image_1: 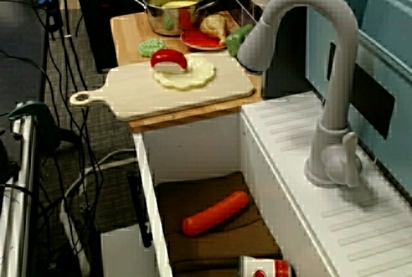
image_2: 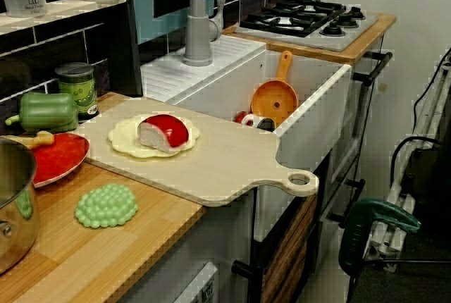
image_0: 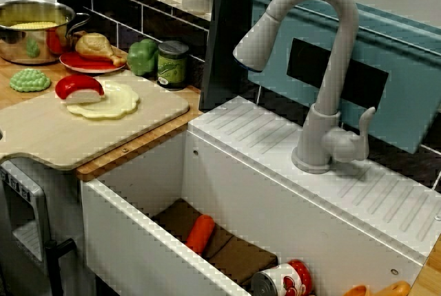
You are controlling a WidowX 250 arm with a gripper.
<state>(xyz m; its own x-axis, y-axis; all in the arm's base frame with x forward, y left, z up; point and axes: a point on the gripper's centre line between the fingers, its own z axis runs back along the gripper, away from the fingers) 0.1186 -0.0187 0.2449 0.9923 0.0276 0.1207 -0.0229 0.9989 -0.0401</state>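
White sink [image_0: 227,186] holds an orange-red toy sausage [image_0: 200,233], a red-labelled tin [image_0: 282,281] and an orange pan [image_2: 275,100]; far-left steel pot [image_0: 14,47] holds yellow food [image_0: 31,25]. Gripper out of view.

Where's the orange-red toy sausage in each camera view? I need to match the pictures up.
Close sink view: the orange-red toy sausage lies on the brown mat at the sink bottom, lower centre.
View toward the pot: lower centre, on the same mat.
View toward the stove: not in it.
Shared landmark: the grey faucet.

No legible txt (jar label [image_2: 79,94] blurry)
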